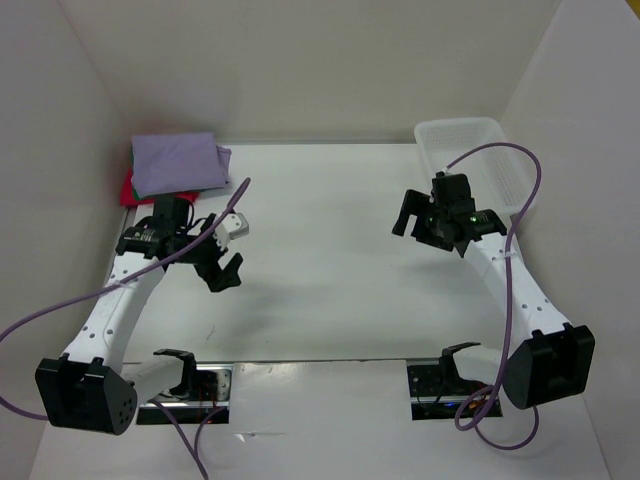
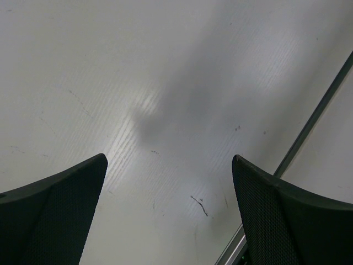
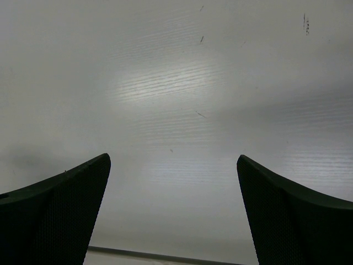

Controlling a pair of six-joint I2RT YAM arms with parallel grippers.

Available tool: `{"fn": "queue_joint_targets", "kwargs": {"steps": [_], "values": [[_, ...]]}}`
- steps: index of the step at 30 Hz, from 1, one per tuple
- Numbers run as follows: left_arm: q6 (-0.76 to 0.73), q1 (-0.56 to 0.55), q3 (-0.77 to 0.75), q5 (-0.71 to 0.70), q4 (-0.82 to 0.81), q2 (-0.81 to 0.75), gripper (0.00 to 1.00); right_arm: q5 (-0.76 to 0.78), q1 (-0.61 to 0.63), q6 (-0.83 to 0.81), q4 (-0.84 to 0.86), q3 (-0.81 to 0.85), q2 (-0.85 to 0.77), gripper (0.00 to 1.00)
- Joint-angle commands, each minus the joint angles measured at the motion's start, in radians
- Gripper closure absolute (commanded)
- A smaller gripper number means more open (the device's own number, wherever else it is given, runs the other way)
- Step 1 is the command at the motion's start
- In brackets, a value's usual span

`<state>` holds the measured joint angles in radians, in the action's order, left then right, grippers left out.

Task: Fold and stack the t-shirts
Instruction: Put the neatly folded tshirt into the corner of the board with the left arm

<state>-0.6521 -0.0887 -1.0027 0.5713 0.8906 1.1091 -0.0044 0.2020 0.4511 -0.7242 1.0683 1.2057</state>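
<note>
The t-shirts lie folded in a stack at the table's far left corner. The lavender one [image 1: 178,165] is on top, and a red one [image 1: 127,190] shows under its left edge. My left gripper [image 1: 218,262] hangs just in front of the stack, apart from it, open and holding nothing. In the left wrist view the left gripper [image 2: 169,160] has only bare white table between its fingers. My right gripper [image 1: 420,207] hovers over the right half of the table, also open and holding nothing. The right wrist view shows the right gripper [image 3: 173,159] over bare table.
A white plastic basket [image 1: 455,125] stands at the far right, beside the right arm, with nothing seen inside. White walls enclose the table on three sides. Purple cables loop from both arms. A dark seam [image 2: 309,130] crosses the right side of the left wrist view.
</note>
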Motion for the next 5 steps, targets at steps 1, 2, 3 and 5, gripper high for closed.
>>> {"fn": "queue_joint_targets", "kwargs": {"steps": [1,2,3,5], "values": [[-0.024,-0.005,-0.001,0.045,0.011,-0.005,0.00,0.000,-0.009,-0.002,0.046,-0.007,0.000,0.00],[-0.024,-0.005,-0.001,0.045,0.011,-0.005,0.00,0.000,-0.009,-0.002,0.046,-0.007,0.009,0.00],[-0.024,-0.005,-0.001,0.045,0.011,-0.005,0.00,0.000,-0.009,-0.002,0.046,-0.007,0.009,0.00],[-0.024,-0.005,-0.001,0.045,0.011,-0.005,0.00,0.000,-0.009,-0.002,0.046,-0.007,0.018,0.00]]}}
